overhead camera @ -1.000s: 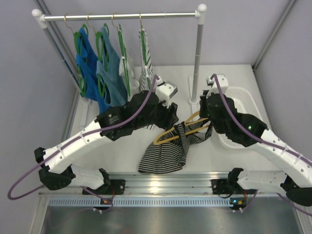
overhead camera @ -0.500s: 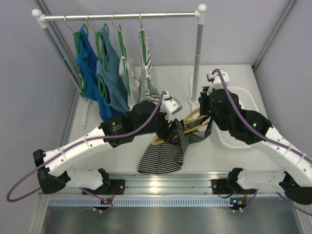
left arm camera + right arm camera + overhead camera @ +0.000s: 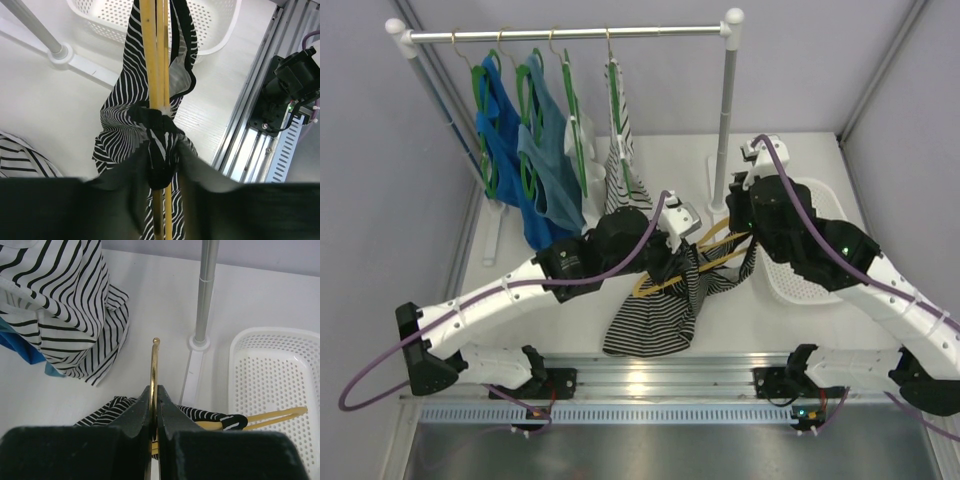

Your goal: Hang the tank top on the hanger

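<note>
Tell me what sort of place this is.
Probably a robot lab test cell: plain grey panel walls, two arms bolted to an aluminium rail, and a small clothes rack of tops on the white table.

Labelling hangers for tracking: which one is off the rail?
The yellow-orange hanger, its metal hook pinched in the right gripper, with the dark striped tank top draped on it. The green hangers all hang from the rail with tops on.

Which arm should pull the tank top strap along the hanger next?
Left. The left end effector straddles the tank top bunched on the hanger; the right end effector is shut on its hook.
</note>
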`<state>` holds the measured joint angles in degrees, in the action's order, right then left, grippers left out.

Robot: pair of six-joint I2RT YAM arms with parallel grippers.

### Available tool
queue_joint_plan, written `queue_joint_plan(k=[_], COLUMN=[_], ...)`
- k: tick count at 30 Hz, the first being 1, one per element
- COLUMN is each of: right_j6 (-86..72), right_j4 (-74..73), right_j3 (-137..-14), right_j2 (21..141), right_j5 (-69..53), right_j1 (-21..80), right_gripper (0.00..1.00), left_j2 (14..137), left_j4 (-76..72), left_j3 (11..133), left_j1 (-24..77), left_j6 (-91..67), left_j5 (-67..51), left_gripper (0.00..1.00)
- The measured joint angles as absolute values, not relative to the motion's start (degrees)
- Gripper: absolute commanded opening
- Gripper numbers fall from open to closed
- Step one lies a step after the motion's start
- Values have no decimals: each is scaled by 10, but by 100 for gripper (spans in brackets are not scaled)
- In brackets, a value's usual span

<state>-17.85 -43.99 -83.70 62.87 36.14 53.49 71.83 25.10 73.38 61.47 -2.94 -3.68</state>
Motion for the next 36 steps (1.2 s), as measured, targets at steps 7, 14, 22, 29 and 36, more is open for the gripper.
queue_joint_plan(k=[7,14,22,29,36], right_j6=[-168,-147,-128,-114,-104], right_j4=[-456,-461,-424,-403,-348], right_j3=[-860,-910,-965,-994,-978], right_j2=[639,647,646,643,597], right_j5=[361,364,350,347,335], right_j1=[535,535,539,539,539], right_gripper=[1,22,53,98,100], left_j2=[717,702,693,698,745], left_j4=[248,283,333,378,429], left_j3=[726,770,847,932,1046], left_j1=[613,612,612,612,619], left_j6=[-21,4,35,56,74], left_j5=[-37,-26,-7,27,32], left_gripper=[0,0,0,0,0])
